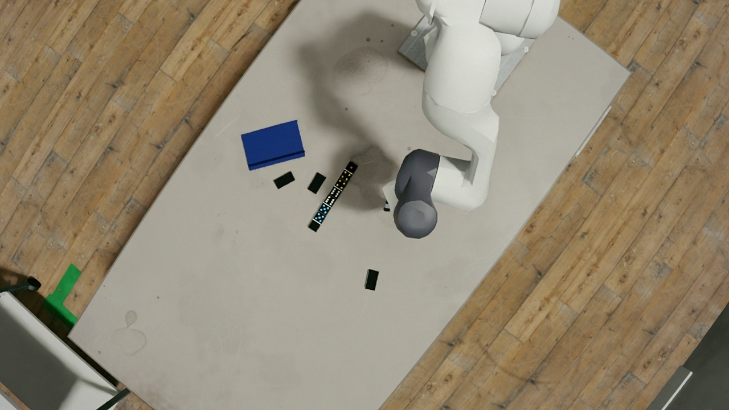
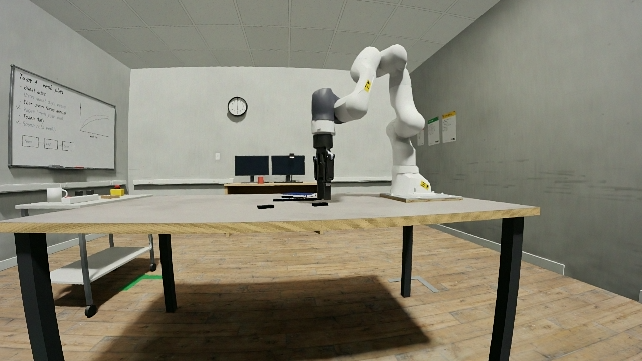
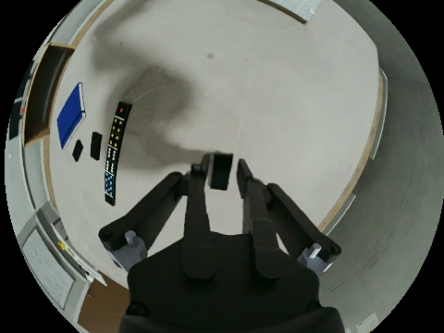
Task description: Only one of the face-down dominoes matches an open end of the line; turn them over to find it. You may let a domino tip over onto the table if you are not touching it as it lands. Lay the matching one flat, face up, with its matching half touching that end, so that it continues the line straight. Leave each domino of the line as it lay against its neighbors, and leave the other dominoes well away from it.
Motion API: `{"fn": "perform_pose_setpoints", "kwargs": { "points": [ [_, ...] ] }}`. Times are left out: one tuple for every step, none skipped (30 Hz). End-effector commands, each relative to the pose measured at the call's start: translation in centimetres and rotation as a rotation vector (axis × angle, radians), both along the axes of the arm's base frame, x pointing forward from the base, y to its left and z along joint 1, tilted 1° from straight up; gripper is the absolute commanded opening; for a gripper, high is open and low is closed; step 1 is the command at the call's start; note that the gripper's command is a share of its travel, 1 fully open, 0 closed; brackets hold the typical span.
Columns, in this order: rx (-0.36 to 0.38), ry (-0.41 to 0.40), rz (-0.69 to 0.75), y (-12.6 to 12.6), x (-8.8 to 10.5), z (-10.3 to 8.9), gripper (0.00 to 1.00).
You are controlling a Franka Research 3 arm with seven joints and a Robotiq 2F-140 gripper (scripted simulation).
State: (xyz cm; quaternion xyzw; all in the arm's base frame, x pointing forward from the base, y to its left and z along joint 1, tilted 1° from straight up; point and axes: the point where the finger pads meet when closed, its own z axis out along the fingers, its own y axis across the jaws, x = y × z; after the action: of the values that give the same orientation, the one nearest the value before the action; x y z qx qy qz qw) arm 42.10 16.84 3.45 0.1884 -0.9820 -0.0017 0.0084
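The line of face-up dominoes [image 1: 332, 195] [image 3: 114, 153] runs diagonally across the table's middle, with a single red pip at its far end and blue pips near its near end. One face-down black domino [image 3: 221, 178] [image 2: 319, 203] lies flat to the right of the line, hidden under the arm in the top view. My gripper [image 3: 219, 167] [image 2: 324, 195] points straight down, low over this domino. Its fingers stand partly open on either side, with gaps showing. Two more face-down dominoes [image 1: 283, 179] [image 1: 316, 182] lie left of the line, and one [image 1: 372, 279] lies alone toward the front.
A blue book [image 1: 272, 143] [image 3: 70, 116] lies flat beyond the two left dominoes. The robot base [image 2: 406, 186] stands at the table's far right. The table edge [image 3: 365, 162] runs to the right of the gripper.
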Motion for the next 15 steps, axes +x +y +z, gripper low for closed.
{"fn": "perform_pose_setpoints", "kwargs": {
  "points": [
    [0.001,-0.008,-0.012,0.03,0.22,-0.28,0.34],
    [0.001,-0.008,-0.012,0.03,0.22,-0.33,0.34],
    [0.001,-0.008,-0.012,0.03,0.22,-0.37,0.34],
    [0.001,-0.008,-0.012,0.03,0.22,-0.4,0.34],
    [0.001,-0.008,-0.012,0.03,0.22,-0.42,0.34],
    [0.001,-0.008,-0.012,0.03,0.22,-0.44,0.34],
    [0.001,-0.008,-0.012,0.03,0.22,-0.45,0.34],
    [0.001,-0.008,-0.012,0.03,0.22,-0.45,0.34],
    [0.001,-0.008,-0.012,0.03,0.22,-0.45,0.34],
    [0.001,-0.008,-0.012,0.03,0.22,-0.45,0.34],
    [0.001,-0.008,-0.012,0.03,0.22,-0.45,0.34],
    [0.001,-0.008,-0.012,0.03,0.22,-0.45,0.34],
    [0.001,-0.008,-0.012,0.03,0.22,-0.45,0.34],
    [0.001,-0.008,-0.012,0.03,0.22,-0.45,0.34],
    [0.001,-0.008,-0.012,0.03,0.22,-0.45,0.34]
  ]
}}
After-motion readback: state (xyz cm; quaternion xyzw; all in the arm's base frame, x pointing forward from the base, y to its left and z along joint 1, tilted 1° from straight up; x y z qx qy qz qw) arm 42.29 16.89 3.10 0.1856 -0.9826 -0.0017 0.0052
